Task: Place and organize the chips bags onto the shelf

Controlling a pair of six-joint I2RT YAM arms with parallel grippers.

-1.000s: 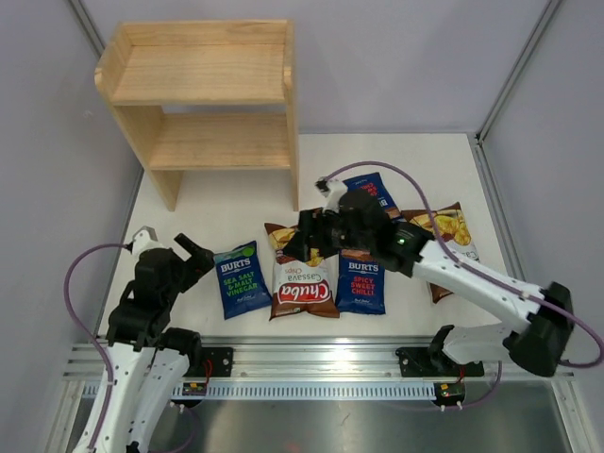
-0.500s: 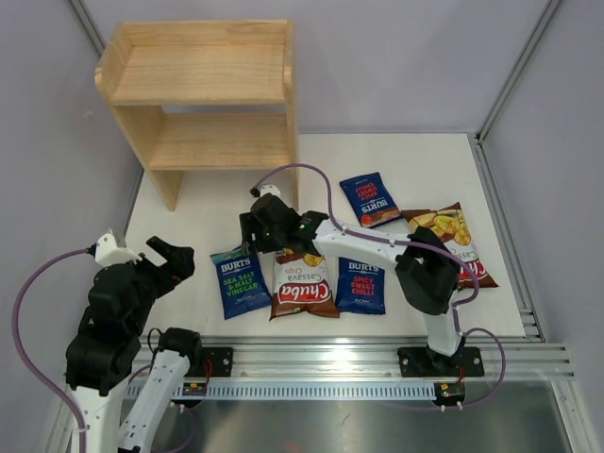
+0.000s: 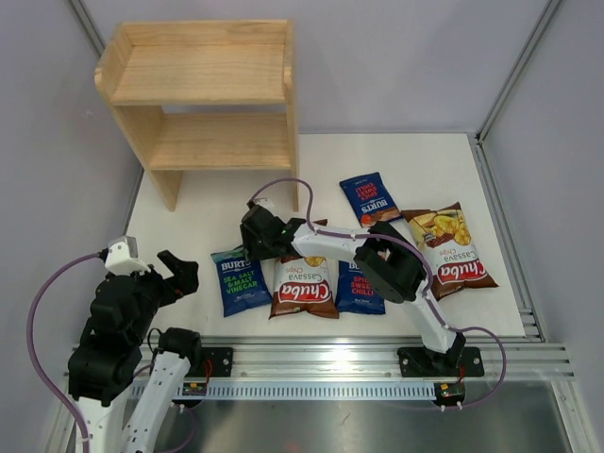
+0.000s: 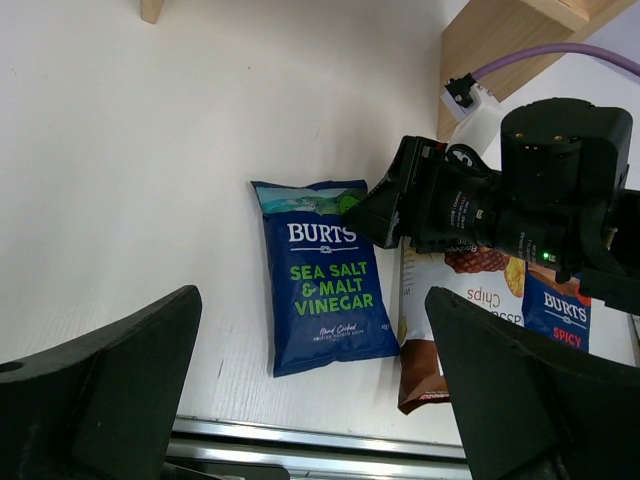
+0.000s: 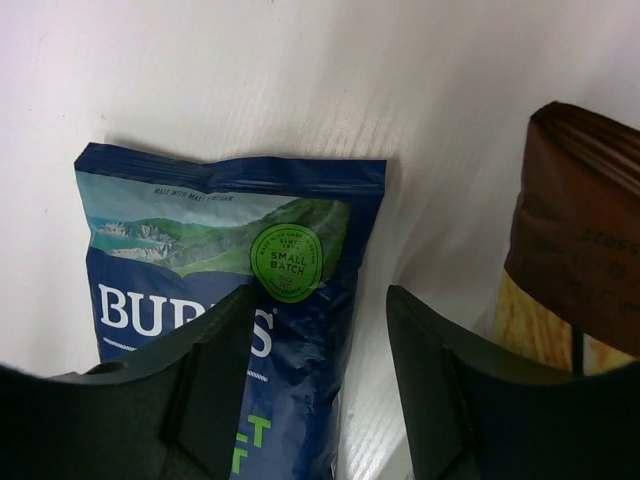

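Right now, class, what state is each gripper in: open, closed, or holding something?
Left gripper: open, holding nothing.
Right gripper: open, astride the green-lettered Burts bag's top corner, not gripping it.

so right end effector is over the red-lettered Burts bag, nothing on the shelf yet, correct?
Wrong bag. The right end effector is over the green-lettered Burts bag, Sea Salt & Malt Vinegar; the right wrist view shows it. Nothing is on the shelf yet.
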